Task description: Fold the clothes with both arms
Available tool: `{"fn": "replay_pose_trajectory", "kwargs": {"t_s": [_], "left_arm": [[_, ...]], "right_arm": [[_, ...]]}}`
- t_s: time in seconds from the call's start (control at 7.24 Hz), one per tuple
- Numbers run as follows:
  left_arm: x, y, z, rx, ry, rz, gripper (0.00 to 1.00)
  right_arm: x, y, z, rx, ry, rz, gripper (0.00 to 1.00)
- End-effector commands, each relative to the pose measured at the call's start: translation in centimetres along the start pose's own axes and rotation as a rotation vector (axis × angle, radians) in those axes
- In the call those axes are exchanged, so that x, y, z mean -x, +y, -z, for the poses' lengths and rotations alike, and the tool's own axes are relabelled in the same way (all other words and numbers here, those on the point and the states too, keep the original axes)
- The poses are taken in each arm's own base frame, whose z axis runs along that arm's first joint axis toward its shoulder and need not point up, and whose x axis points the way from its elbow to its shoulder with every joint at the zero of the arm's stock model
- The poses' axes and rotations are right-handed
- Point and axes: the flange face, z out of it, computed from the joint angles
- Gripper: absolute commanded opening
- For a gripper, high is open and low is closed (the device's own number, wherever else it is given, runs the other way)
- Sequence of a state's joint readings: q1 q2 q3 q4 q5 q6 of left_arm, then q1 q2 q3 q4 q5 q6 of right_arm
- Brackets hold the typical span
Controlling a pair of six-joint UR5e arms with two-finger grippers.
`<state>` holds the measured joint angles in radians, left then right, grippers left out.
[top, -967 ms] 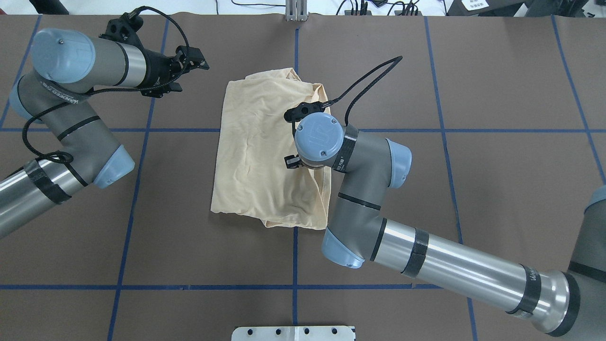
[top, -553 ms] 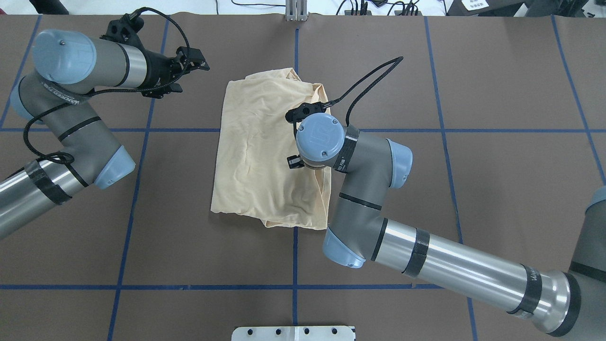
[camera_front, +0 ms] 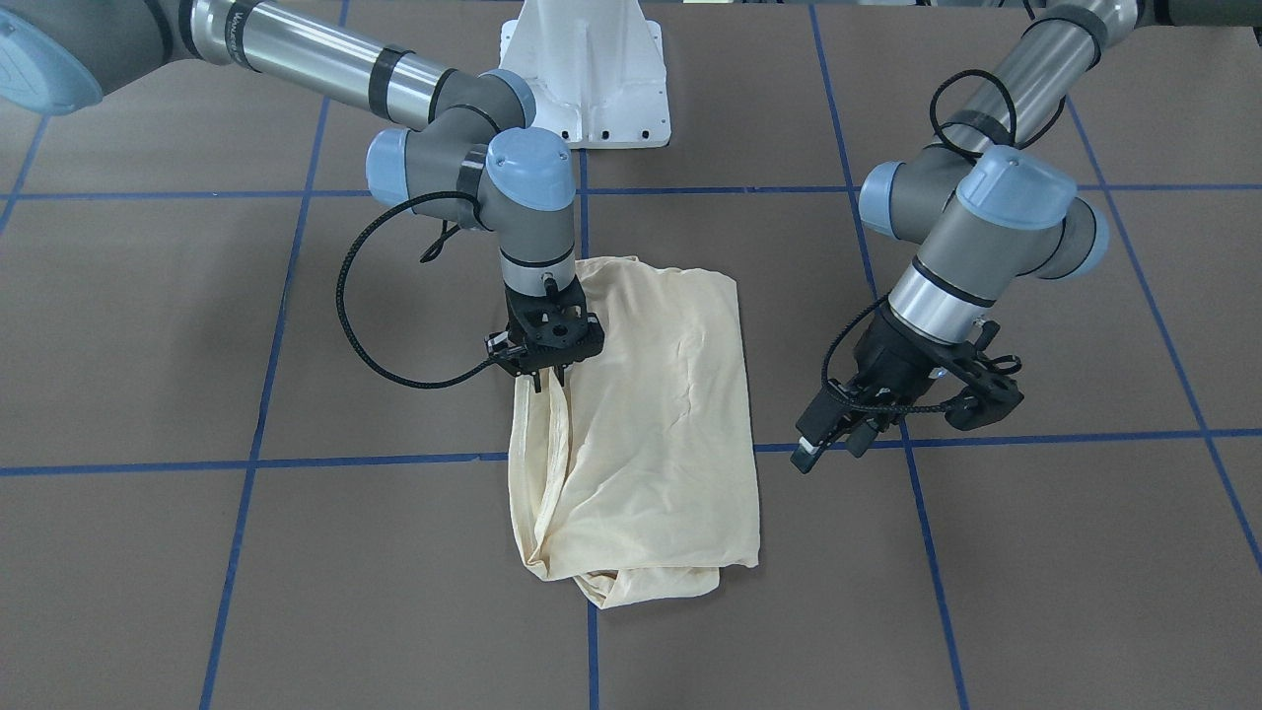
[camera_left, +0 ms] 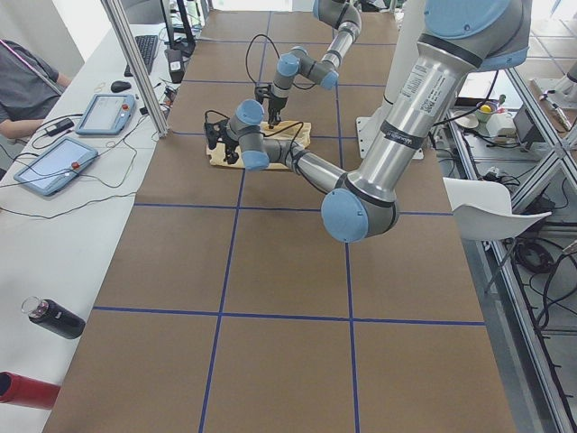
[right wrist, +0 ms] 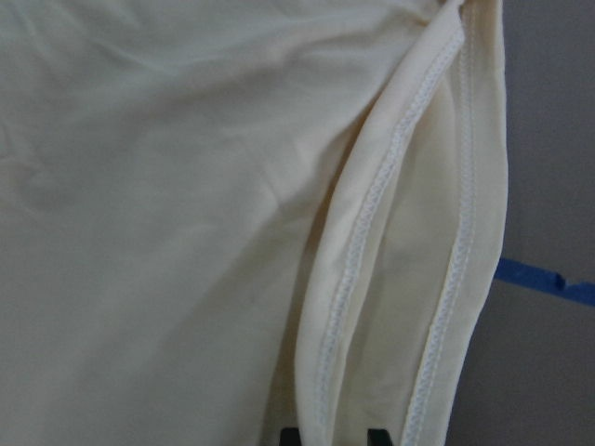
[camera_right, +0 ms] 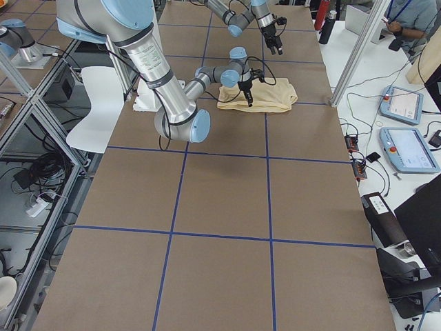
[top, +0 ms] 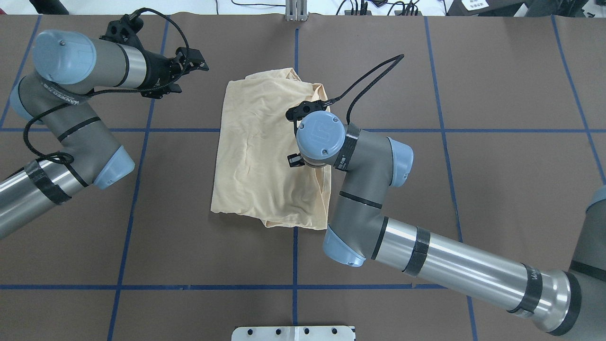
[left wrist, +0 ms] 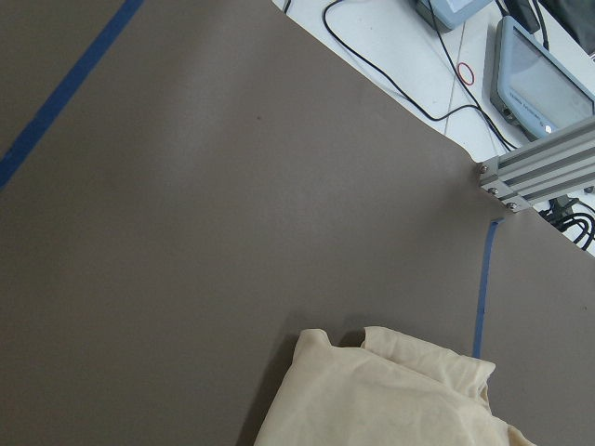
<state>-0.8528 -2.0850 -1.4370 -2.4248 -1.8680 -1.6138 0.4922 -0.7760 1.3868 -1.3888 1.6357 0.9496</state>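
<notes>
Right gripper [camera_front: 543,373] points straight down on shirt [camera_front: 651,414], jaws narrow, closing on hemmed side edge; likely to lift it for next fold. Rest of shirt spreads from it toward left gripper [camera_front: 833,444], which hangs clear of cloth, jaws apart, empty. Long axis runs toward base [camera_front: 587,89]; neck end hidden.

we see a big brown tabletop [top: 497,189] with blue lines [top: 294,287] that make squares. beside it is a long white desk [camera_left: 45,262] with a flat screen [camera_left: 56,163], a black bottle [camera_left: 54,317] and wires. a white chair [camera_left: 494,215] stands on the other side.
</notes>
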Motion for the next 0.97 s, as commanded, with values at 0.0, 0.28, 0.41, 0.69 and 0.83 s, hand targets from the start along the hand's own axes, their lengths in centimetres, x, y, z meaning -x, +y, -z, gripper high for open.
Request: {"fn": "replay_pose_trajectory", "kwargs": {"t_s": [0.0, 0.28, 0.41, 0.69, 0.83], "left_arm": [[0.29, -0.03, -0.36, 0.000, -0.007, 0.002, 1.00], [0.36, -0.05, -0.42, 0.000, -0.008, 0.002, 1.00], [0.37, -0.06, -0.43, 0.000, -0.010, 0.003, 1.00], [0.47, -0.09, -0.52, 0.000, -0.011, 0.004, 1.00], [0.54, -0.11, -0.57, 0.000, -0.013, 0.006, 1.00]], "right_arm": [[0.23, -0.18, 0.25, -0.006, -0.005, 0.000, 0.29], [0.33, -0.34, 0.34, -0.014, -0.003, 0.001, 0.25], [0.30, -0.38, 0.34, -0.018, -0.001, 0.001, 0.25], [0.31, -0.40, 0.41, -0.020, -0.001, -0.001, 0.00], [0.27, -0.37, 0.43, -0.021, -0.002, -0.001, 0.00]]}}
